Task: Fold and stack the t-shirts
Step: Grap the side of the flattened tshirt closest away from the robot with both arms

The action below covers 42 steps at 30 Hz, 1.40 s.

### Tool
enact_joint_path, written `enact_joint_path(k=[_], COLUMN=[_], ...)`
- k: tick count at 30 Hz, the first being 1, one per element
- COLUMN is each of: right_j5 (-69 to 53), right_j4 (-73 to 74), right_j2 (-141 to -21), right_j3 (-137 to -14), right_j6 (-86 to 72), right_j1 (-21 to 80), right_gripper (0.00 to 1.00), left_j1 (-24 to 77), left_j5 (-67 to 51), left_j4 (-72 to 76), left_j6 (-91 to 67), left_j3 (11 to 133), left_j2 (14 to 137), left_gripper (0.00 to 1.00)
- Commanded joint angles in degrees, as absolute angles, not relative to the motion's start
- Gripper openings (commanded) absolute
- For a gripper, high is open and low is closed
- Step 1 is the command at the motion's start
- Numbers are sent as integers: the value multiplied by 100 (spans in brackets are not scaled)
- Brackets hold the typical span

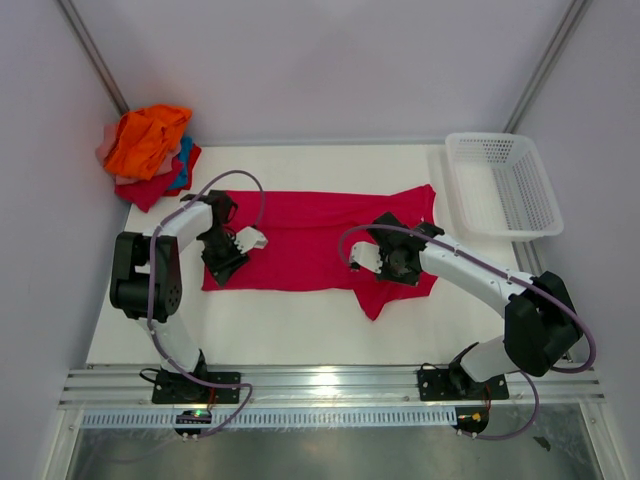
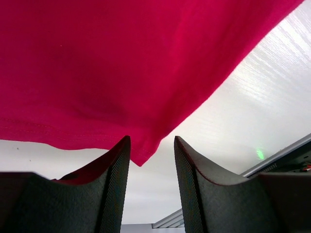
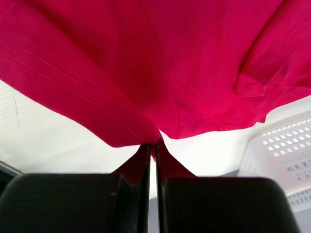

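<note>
A crimson t-shirt [image 1: 310, 240] lies spread across the middle of the white table. My left gripper [image 1: 224, 262] is open at the shirt's left hem; in the left wrist view a corner of the shirt [image 2: 141, 155] hangs between the open fingers [image 2: 114, 189], untouched. My right gripper [image 1: 392, 262] is shut on a fold of the crimson shirt [image 3: 160, 82] near its right sleeve and lifts the cloth. A pile of other t-shirts [image 1: 148, 150], orange on top with red, blue and pale pink below, sits at the far left corner.
A white plastic mesh basket [image 1: 502, 183] stands at the far right of the table and shows in the right wrist view [image 3: 282, 155]. Grey walls close in the back and sides. A metal rail [image 1: 330, 385] runs along the near edge.
</note>
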State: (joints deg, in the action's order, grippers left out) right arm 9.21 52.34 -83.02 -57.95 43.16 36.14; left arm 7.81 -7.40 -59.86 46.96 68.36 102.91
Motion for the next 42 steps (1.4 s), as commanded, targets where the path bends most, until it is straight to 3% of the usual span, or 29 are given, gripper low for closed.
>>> enact_joint_path(k=[1,35,38,40,42], right_j5=[870,817,826,826,826], right_j4=[5229,5265,5291,5291,5300], right_j2=[-8288,-8306,-8306,-8306,-8314], right_j3=[-5906,-5933,-5941,-5941,-5941], right_j6=[4280,4228,4236,4236,4236], right_j1=[3604,3612,3604,3604,3604], right_gripper=[3,3,3,3,3], left_j1=[791,791,791,791,791], left_j5=[-949,-1143,-1143,-1169,-1169], left_j4=[-6266,-6108,-6082,-6091,-6126], left_j6=[4842,4623,4597,4597,4605], left_j3=[6987,6908,6934,6943,6970], left_j2=[10213,10669,10740,10758,10810], left_gripper=[43,41,37,29,12])
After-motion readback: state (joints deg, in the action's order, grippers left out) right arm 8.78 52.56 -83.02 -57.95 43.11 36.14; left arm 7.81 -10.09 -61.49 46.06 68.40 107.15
